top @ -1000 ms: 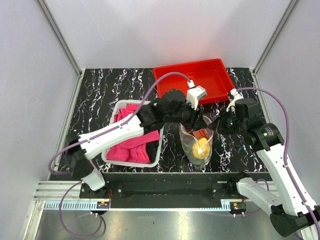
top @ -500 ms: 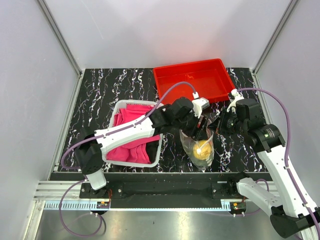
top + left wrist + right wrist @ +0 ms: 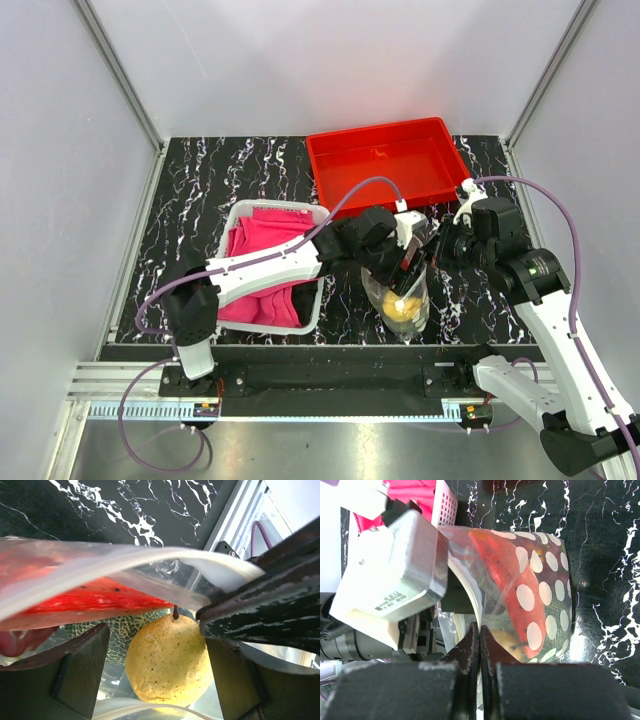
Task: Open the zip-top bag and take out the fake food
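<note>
clear crinkly plastic with pale round dots makes up the bag (image 3: 403,300), which stands mouth-up between the two grippers. the right gripper (image 3: 479,628) has its jaws pressed together on the edge of the bag's mouth, pinching a thin fold of film. the left gripper (image 3: 152,630) has its jaws spread wide and looks to be poised at the mouth, with one finger against the pale rim strip. straight ahead of it, between its fingers, sits a yellow pear (image 3: 170,657). just above that, a red watermelon slice (image 3: 95,597) lies flat against the bag wall, and a green netted melon (image 3: 122,632) shows behind the pear.

the film looks thin, soft and slippery, so it will likely buckle and slide rather than hold its shape. the thicker strip at the rim seems the surest place to hold, and a pinch there should stop the mouth collapsing. the food pieces look light, hard and smooth. the round pear may squirt out of a shallow pinch, so closing across its middle seems wise. the flat slice offers an easier edge.

behind the left gripper, back along its arm, is a white basket (image 3: 245,212) of pink cloth (image 3: 265,240). beyond both grippers a red tray (image 3: 385,160) rests on the black marbled table (image 3: 200,180).
</note>
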`<act>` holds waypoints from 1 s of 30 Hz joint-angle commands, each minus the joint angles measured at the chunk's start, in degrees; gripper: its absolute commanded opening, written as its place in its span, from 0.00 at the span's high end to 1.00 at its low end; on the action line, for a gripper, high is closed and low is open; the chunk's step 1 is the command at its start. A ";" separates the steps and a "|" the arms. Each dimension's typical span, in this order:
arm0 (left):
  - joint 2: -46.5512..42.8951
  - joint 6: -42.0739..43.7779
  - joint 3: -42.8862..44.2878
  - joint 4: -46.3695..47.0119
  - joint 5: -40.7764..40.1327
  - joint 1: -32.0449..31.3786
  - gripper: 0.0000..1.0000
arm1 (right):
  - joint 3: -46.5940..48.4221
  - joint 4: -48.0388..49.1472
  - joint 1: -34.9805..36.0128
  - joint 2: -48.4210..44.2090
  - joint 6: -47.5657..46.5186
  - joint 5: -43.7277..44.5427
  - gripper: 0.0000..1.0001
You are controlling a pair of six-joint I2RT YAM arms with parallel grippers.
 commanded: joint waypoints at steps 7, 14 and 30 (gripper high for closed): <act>-2.83 0.16 -2.57 3.67 3.26 -0.60 0.31 | 0.95 2.80 0.31 -0.18 -1.72 -1.30 1.00; -4.14 0.24 -1.78 5.44 1.33 -0.69 0.78 | 0.69 2.28 0.31 -1.06 -2.07 -0.78 1.00; -17.41 6.13 -6.07 13.42 -7.99 -0.42 1.00 | -2.74 2.28 0.23 -3.70 1.70 7.66 1.00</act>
